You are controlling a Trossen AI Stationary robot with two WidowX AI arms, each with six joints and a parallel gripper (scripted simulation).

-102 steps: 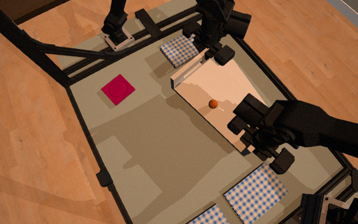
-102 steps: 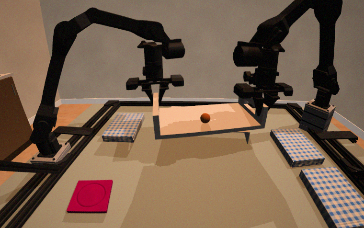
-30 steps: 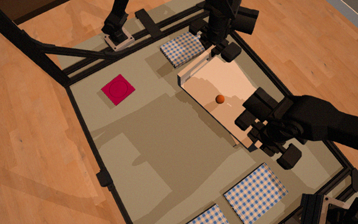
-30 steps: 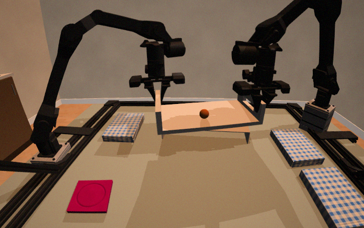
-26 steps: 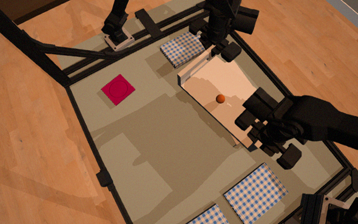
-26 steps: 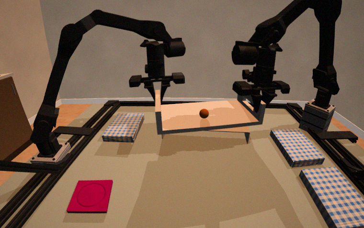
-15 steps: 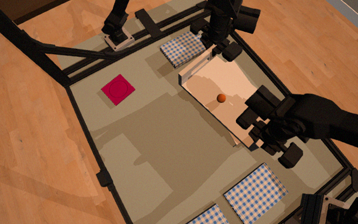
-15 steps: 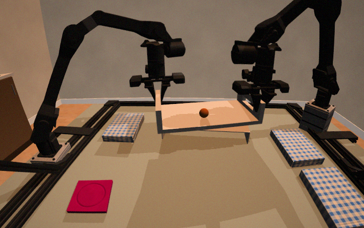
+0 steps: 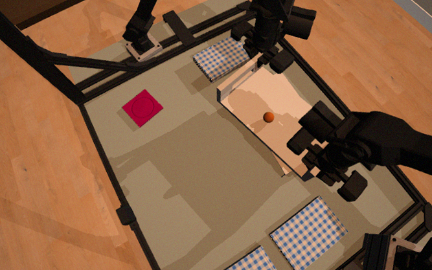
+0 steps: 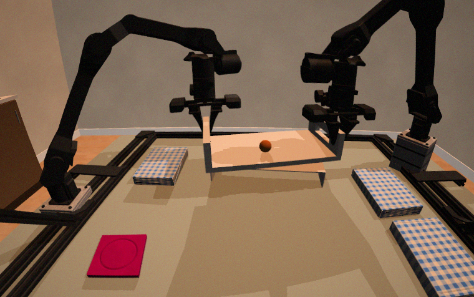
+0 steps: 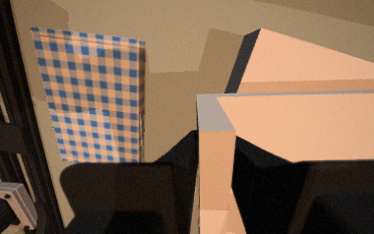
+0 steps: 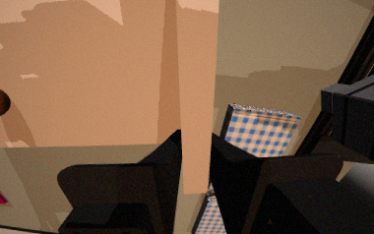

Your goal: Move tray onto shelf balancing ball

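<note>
The wooden tray [image 9: 284, 85] [image 10: 237, 153] [image 11: 305, 123] [image 12: 98, 98] hangs over the low wooden shelf [image 9: 280, 166] [image 10: 304, 168] [image 11: 295, 61] and is turned relative to it. The tray hides most of the shelf; any gap between them is hard to judge. The orange ball [image 9: 268, 117] [image 10: 265, 145] [image 12: 3, 102] lies near the middle of the tray floor. My left gripper [image 10: 206, 130] [image 11: 208, 136] is shut on the tray's end wall near the single cloth. My right gripper [image 10: 338, 136] [image 12: 191, 134] is shut on the opposite end wall.
A folded checked cloth [image 9: 221, 58] [image 10: 162, 162] [image 11: 95, 98] lies beside the left end. Two more cloths [image 9: 309, 234] [image 10: 386, 190] [image 12: 261, 133] lie beyond the right end. A pink square [image 9: 143, 107] [image 10: 118, 255] lies nearer the exterior camera. A black frame [image 9: 99, 147] borders the table.
</note>
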